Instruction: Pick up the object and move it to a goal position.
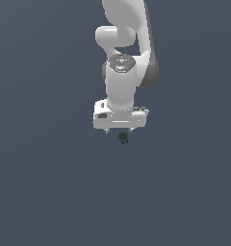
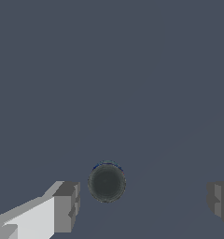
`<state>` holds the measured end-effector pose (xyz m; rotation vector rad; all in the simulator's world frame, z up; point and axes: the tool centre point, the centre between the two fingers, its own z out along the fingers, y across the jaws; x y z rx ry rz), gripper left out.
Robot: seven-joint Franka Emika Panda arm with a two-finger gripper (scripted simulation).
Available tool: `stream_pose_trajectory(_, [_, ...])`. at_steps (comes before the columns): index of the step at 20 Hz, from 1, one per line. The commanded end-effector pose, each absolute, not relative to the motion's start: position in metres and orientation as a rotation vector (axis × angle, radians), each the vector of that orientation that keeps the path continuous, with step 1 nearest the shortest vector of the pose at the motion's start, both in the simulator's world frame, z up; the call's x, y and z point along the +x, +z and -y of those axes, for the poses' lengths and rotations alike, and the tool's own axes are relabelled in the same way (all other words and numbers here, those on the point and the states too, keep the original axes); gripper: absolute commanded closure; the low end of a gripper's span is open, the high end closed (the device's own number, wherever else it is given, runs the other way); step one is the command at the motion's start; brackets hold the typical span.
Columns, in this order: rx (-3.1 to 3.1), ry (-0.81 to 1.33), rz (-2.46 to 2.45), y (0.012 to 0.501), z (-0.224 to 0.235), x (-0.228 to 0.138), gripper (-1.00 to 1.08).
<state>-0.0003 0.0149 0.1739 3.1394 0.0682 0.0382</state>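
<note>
Between the two spread fingers (image 2: pixel 66 206) of the pincer (image 2: pixel 142 203) sits the small dark can (image 2: pixel 107 182), touching neither pad. In the exterior view the can (image 1: pixel 122 137) shows just below the white pincer (image 1: pixel 119 130), which stands wide open, gripping nothing.

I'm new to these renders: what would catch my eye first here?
The white Panda arm dominates the exterior view, reaching down the middle over plain grey-blue ground. Just below its gripper sits a tiny dark round object. In the wrist view that object lies between the two spread grey fingers, untouched.
</note>
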Motion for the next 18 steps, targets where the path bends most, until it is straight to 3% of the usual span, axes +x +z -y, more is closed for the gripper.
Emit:
stream_pose_trajectory(1, [3.139,0.038,-0.068,0.174,-0.015,0.0,-0.92])
stream_pose_trajectory(18, [3.158,-0.02,-0.072,0.16,-0.009,-0.011,-0.92])
